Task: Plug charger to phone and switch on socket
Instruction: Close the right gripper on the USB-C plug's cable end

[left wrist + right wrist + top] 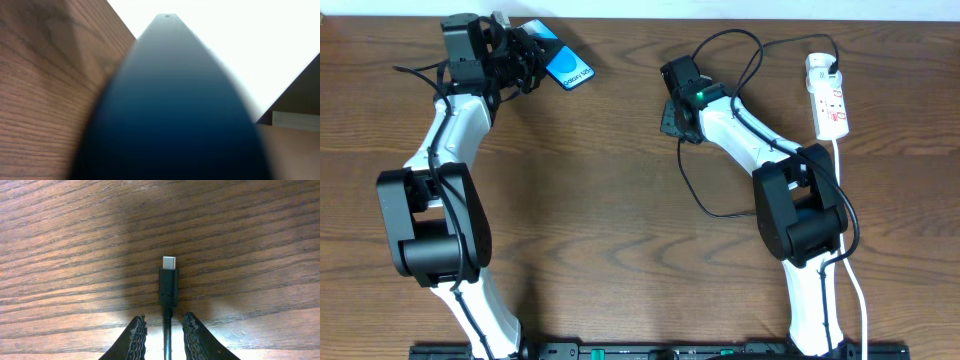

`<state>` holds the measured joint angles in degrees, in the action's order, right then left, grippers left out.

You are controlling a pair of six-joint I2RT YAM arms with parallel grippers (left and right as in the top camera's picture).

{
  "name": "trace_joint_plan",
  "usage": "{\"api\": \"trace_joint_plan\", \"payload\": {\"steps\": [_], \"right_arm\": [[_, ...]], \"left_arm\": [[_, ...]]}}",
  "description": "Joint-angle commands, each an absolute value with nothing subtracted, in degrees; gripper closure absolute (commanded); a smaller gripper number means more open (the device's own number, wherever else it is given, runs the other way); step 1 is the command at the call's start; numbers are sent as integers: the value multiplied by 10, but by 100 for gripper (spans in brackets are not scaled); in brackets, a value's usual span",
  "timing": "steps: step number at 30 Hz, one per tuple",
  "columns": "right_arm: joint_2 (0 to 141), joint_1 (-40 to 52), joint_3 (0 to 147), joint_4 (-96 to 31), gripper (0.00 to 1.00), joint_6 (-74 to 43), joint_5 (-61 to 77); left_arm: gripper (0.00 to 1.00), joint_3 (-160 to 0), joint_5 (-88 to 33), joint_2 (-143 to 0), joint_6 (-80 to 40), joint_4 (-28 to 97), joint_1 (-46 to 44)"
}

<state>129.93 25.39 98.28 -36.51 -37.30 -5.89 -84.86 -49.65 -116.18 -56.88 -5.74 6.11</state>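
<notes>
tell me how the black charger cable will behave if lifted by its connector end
Probably floppy: the charger cable lies in loose loops across the table, so it would likely sag and trail. The connector looks rigid, so it should stay straight ahead of the right gripper. Thin, so it may slip or twist.

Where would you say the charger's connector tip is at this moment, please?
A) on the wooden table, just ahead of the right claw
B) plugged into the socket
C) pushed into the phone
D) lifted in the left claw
A: the charger shows its bare metal tip against the table, joined to nothing, with its cable running back between the fingers of the right claw.
</notes>
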Motion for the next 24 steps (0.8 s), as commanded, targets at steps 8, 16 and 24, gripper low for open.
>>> {"api": "trace_joint_plan", "payload": {"steps": [8,16,24], "right_arm": [[1305,245,978,-361,74,-383,-79],[1306,245,977,-351,74,-383,-80],[1324,245,977,-351,75,-383,-77]], "left_arm": [[93,-857,-514,-1156,-557,-60,62],[93,-857,-514,-1156,-557,-60,62],[93,-857,-514,-1156,-557,-60,62]]}}
